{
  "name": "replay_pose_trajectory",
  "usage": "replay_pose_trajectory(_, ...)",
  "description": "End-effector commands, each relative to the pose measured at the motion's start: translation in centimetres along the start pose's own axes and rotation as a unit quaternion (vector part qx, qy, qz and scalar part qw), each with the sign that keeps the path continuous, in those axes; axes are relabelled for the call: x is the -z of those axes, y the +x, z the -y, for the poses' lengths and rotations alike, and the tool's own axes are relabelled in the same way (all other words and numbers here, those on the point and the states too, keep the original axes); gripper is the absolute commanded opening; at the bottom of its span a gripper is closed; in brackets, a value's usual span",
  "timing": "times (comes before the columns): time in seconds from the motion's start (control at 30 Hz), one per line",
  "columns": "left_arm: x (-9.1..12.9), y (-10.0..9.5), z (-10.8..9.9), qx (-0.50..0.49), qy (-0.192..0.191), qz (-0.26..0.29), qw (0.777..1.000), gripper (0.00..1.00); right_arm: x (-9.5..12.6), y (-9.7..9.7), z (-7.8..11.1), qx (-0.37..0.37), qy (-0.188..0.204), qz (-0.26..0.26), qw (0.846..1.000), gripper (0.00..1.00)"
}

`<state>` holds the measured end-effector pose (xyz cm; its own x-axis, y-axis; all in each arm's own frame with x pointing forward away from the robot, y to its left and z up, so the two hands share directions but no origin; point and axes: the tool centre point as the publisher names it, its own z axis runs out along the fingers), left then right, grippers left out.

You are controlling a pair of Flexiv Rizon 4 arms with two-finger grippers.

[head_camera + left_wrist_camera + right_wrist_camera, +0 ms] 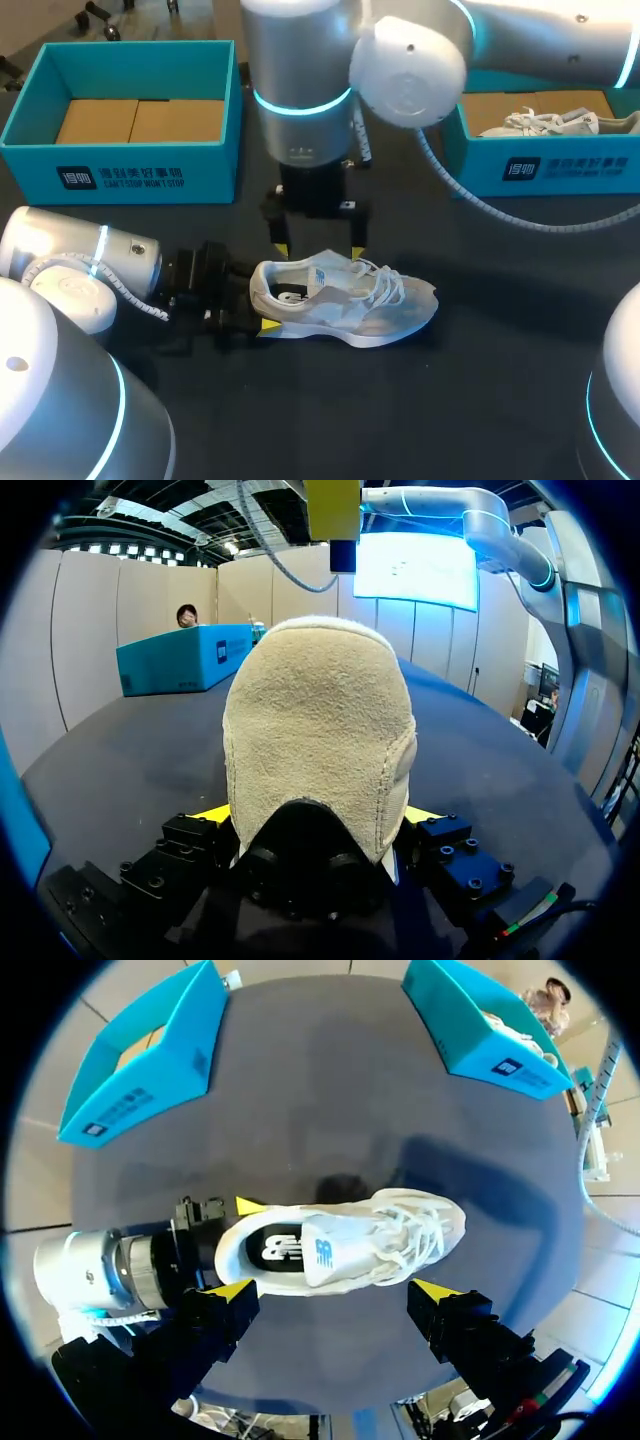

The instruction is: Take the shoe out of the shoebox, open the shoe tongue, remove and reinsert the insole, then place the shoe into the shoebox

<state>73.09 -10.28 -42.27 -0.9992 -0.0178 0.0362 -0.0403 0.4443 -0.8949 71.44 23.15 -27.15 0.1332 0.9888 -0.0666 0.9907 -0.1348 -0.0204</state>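
Shoe [345, 300] lay unboxed, heel [320, 740] pinched between your left fingers [215, 814], under spread right fingers [236, 1292]. Tongue-opening was next: you needed to pinch tongue [322, 1255].

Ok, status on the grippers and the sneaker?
Left gripper shut on sneaker heel. Right gripper open above it. Sneaker upright on table, insole in. Nothing blocking.

The right gripper [335, 1290] is hovering, spread wide, over a white shoe [350, 1245] lying on the dark table [330, 1080]; the left gripper [232, 1247] is seemingly clamping its heel.
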Motion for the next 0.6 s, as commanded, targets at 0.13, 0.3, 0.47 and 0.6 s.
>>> replay_pose_trajectory(0.13, -0.1, 0.0, 0.0, 0.0, -0.002, -0.002, 1.0, 0.0, -2.1, 0.6, 0.8, -0.06, -0.036, 0.046, 0.996, 1.0)
replay_pose_trajectory(0.3, -0.1, 0.0, 0.0, 0.0, -0.002, -0.002, 1.0, 0.0, -2.9, 0.2, 0.5, -0.09, -0.03, 0.099, 0.991, 1.0)
replay_pose_trajectory(0.47, -0.1, 0.0, 0.0, 0.0, -0.002, -0.002, 1.0, 0.0, -2.9, 0.2, 0.5, -0.09, -0.03, 0.099, 0.991, 1.0)
replay_pose_trajectory(0.6, -0.1, 0.0, 0.0, 0.0, -0.002, -0.002, 1.0, 0.0, -2.9, 0.2, 0.5, -0.09, -0.03, 0.099, 0.991, 1.0)
